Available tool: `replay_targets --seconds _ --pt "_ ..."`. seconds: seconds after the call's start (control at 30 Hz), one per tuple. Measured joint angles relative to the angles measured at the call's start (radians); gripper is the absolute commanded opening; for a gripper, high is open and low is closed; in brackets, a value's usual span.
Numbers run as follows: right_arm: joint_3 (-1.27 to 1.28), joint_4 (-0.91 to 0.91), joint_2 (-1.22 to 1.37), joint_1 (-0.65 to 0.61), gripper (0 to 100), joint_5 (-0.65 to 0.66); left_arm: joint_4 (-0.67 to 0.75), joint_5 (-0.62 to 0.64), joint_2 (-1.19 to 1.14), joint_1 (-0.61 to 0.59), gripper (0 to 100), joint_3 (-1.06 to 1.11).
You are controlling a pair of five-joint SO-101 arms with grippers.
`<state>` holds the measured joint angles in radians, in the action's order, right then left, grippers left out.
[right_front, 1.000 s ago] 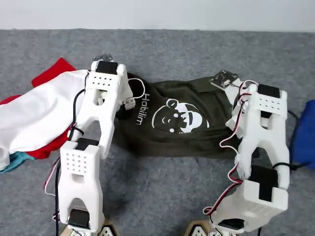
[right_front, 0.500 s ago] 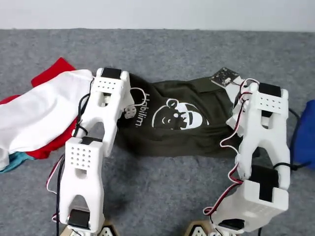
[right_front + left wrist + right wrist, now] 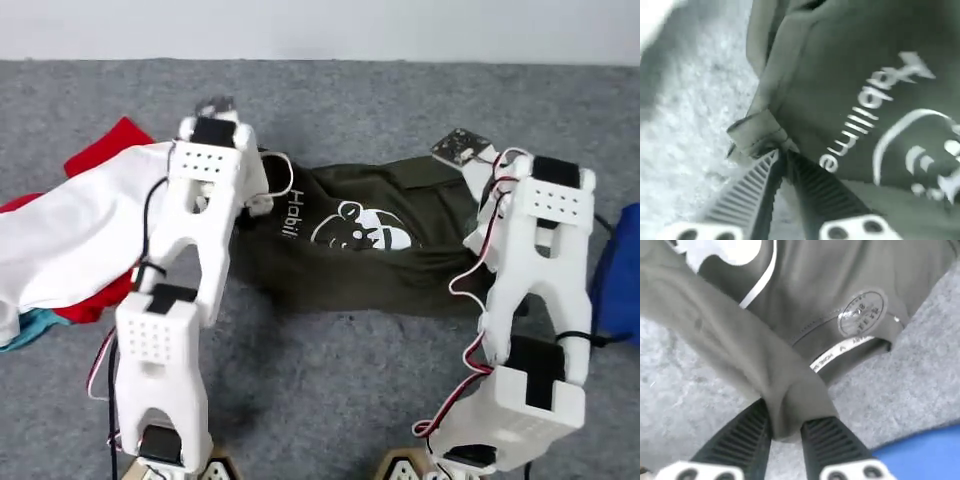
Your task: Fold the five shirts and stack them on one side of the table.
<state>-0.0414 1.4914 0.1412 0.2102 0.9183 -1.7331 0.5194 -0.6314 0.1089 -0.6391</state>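
A dark olive shirt (image 3: 350,260) with a white print lies bunched across the middle of the grey table. My left arm (image 3: 205,190) stands at its left end. In the left wrist view, my left gripper (image 3: 782,155) is shut on a folded corner of the olive shirt (image 3: 850,75). At the shirt's right end stands my right arm (image 3: 545,230). In the right wrist view, my right gripper (image 3: 785,422) is shut on a thick fold of the olive shirt (image 3: 805,295), near its collar label (image 3: 860,315).
A white shirt (image 3: 80,230) lies over a red shirt (image 3: 110,145) and a teal one (image 3: 25,330) at the table's left. A blue shirt (image 3: 615,270) sits at the right edge, close to my right arm. Bare grey felt (image 3: 340,400) lies in front.
My left arm rose a little. The right arm stayed almost in place. The olive shirt's near edge has drawn in, and the shirt now looks narrower and more bunched.
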Motion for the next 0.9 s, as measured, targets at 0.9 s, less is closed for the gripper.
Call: replay_targets --seconds 0.9 --pt "-0.107 -0.048 -0.879 0.074 1.0 -0.195 -0.011 -0.173 0.870 0.014 1 0.000"
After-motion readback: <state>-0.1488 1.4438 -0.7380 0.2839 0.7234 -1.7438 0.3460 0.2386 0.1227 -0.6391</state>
